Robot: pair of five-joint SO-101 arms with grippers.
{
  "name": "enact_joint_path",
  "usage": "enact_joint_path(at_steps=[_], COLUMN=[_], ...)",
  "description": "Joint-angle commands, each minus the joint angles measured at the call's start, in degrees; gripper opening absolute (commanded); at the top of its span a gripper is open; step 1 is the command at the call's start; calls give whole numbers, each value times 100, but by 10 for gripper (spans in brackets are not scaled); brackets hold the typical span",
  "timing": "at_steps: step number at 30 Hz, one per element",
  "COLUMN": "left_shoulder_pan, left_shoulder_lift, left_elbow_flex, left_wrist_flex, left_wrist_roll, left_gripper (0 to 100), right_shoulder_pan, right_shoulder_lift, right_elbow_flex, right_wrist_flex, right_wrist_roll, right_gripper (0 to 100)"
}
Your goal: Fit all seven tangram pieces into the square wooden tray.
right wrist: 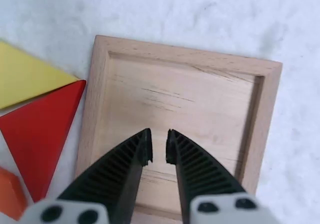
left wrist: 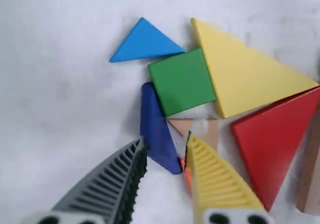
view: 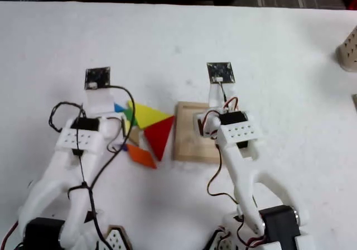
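On the white table lie the tangram pieces: a light blue triangle (left wrist: pixel 145 41), green square (left wrist: pixel 182 81), big yellow triangle (left wrist: pixel 245 74) (view: pixel 148 116), big red triangle (left wrist: pixel 275 139) (view: pixel 159 135), dark blue triangle (left wrist: pixel 156 129), small tan triangle (left wrist: pixel 192 126) and an orange piece (view: pixel 140 155). My left gripper (left wrist: pixel 166 143) is open and straddles the near end of the dark blue triangle. The square wooden tray (right wrist: pixel 185 49) (view: pixel 181 144) sits just right of the pieces with nothing in it. My right gripper (right wrist: pixel 159 146) hangs over the tray's floor, nearly shut with a thin gap, holding nothing.
The tray's edge (left wrist: pixel 310 184) lies close beside the red triangle. A pale perforated object (view: pixel 348 49) stands at the far right of the table. Black cables (view: pixel 83 172) loop around the left arm. Open white tabletop extends beyond the pieces and the tray.
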Motion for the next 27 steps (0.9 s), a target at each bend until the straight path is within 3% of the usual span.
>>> enact_joint_path(at_steps=[1,27], left_shoulder_pan=[330,303], left_shoulder_lift=[-66,-66], left_elbow_flex=[-237,316], left_wrist_flex=[44,-440], left_wrist_roll=[308,334], left_gripper=[154,158], right_shoulder_pan=[66,75], right_shoulder_lift=[-418,-418], right_elbow_flex=[-62,-70], right_wrist_flex=[-48,110], right_wrist_roll=[-88,-88], right_gripper=[52,52])
